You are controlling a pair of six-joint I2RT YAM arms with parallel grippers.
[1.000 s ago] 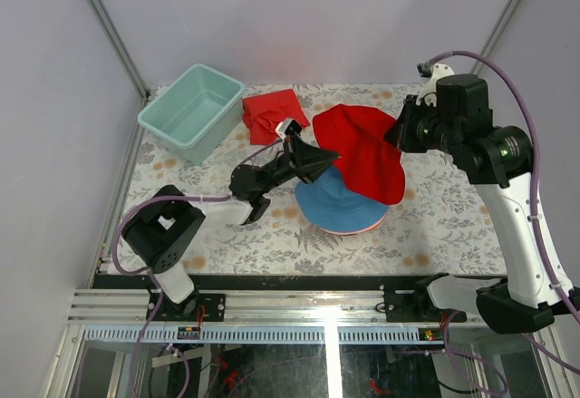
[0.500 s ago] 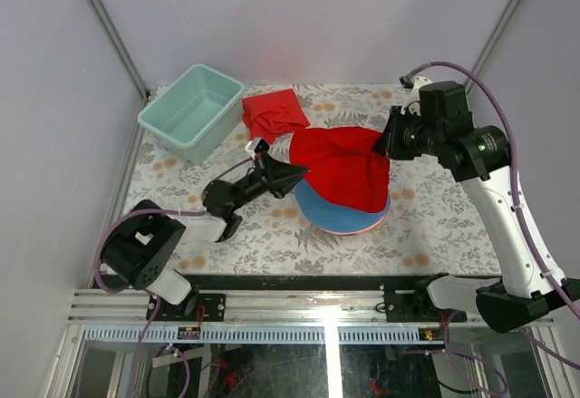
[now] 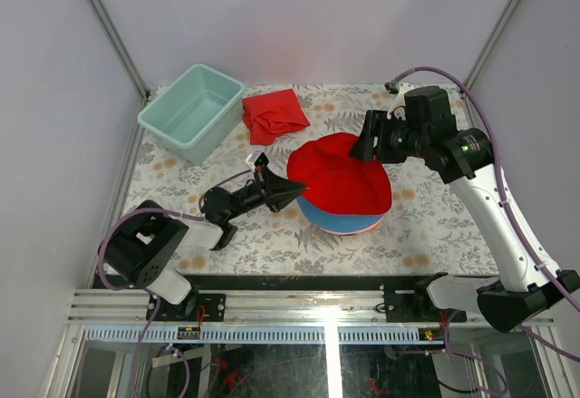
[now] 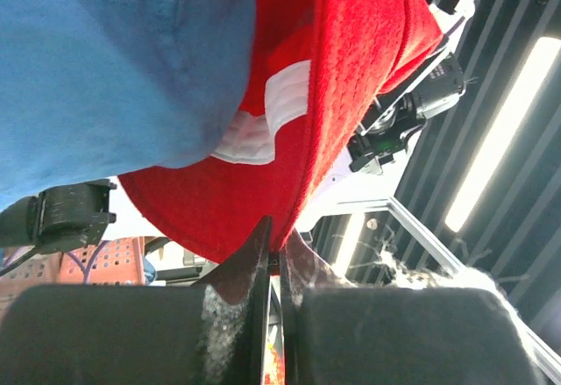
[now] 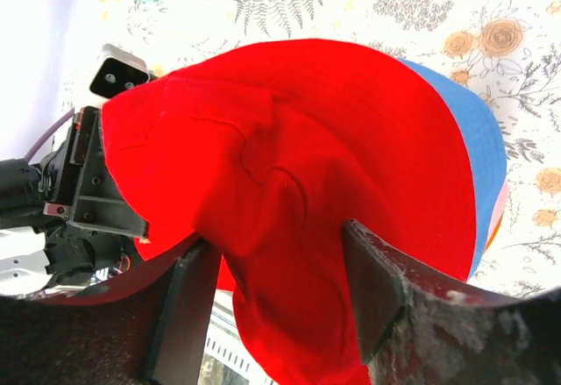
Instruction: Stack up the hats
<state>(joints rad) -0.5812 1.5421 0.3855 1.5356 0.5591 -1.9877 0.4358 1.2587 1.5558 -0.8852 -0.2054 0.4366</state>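
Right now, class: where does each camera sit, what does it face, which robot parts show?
Top external: high, near side, facing down at the table; left arm, right arm show.
Left wrist: low, facing upward at the red hat; left end effector shut on its brim.
Right wrist: above the hat, facing down; right end effector open.
Shared: red hat.

A second ago the red hat [image 3: 340, 179] hangs tilted in the air, up and to the right of the blue hat [image 3: 333, 221]. Now it lies spread over the blue hat, hiding all but the near rim. The right gripper [image 5: 279, 271] is now lower and further left, at the blue hat's far side. Its jaws, clamped on the red brim before, now stand apart. The left gripper [image 3: 292, 189] is now at the blue hat's left edge, no longer above it.
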